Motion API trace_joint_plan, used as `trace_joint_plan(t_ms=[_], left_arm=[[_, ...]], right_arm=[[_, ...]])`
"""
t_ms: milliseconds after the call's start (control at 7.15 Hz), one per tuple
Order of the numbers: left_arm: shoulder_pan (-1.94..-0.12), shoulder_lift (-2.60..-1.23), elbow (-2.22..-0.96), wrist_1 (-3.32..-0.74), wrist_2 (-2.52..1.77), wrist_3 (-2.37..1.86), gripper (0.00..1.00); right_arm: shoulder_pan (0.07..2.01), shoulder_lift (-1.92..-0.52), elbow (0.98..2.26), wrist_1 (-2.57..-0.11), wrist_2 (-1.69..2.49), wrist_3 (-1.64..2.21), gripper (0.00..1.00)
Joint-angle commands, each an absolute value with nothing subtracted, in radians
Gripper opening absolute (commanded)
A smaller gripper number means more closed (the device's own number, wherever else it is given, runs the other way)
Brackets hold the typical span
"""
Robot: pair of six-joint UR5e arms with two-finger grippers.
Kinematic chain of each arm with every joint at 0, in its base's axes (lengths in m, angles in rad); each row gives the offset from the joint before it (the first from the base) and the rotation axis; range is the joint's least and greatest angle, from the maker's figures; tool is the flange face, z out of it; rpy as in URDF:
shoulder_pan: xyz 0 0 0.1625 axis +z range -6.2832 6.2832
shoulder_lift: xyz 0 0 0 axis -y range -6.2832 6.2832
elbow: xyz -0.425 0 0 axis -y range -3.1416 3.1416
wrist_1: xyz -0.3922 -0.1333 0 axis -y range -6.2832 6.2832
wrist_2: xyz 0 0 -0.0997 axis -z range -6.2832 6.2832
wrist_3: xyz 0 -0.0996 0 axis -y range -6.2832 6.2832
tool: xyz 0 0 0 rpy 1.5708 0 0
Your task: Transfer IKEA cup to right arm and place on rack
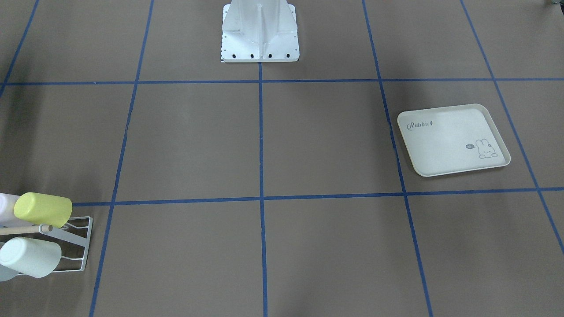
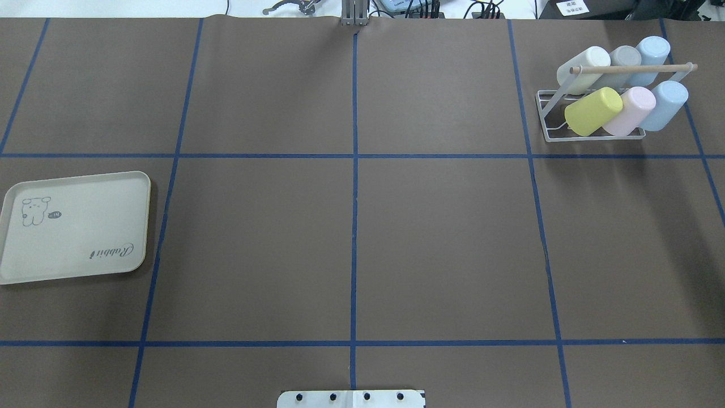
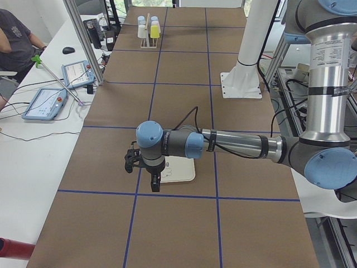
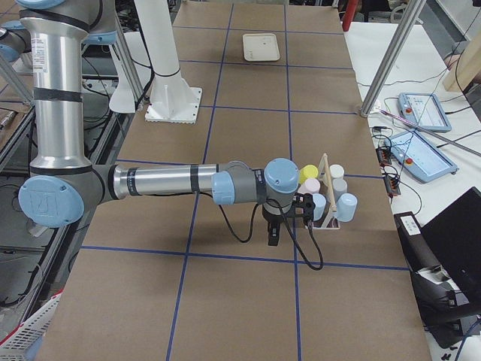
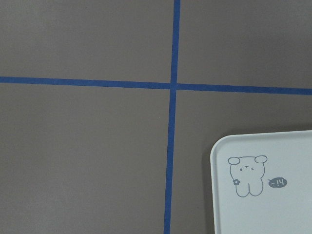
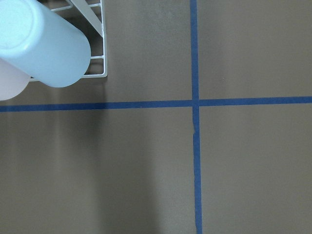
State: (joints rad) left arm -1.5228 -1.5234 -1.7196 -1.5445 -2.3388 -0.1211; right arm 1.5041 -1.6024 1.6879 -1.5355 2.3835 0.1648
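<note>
The white wire rack with its wooden dowel stands at the far right of the table and holds several cups lying tilted on its prongs: among them a yellow cup, a pink cup and a cream cup. The right wrist view looks down on a pale blue cup at the rack's corner. My right gripper hangs just beside the rack. My left gripper hovers at the tray's edge. I cannot tell whether either one is open or shut.
A cream "Rabbit" tray lies bare at the table's left end, also in the left wrist view. The robot's white base plate sits mid-table at the robot's side. Operator consoles and cables line a side bench.
</note>
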Motion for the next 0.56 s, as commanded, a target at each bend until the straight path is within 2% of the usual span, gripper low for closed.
trace_joint_plan(t_ms=[0, 420], left_arm=[[-1.522, -1.525, -1.724, -1.545, -2.341, -0.121, 1.00], [-1.523, -1.520, -1.721, -1.542, -2.417, -0.123, 1.00]], right_arm=[[1.503, -1.603, 1.697, -1.537, 2.399, 0.161, 0.99], [1.503, -1.623, 1.749, -1.537, 2.401, 0.161, 0.99]])
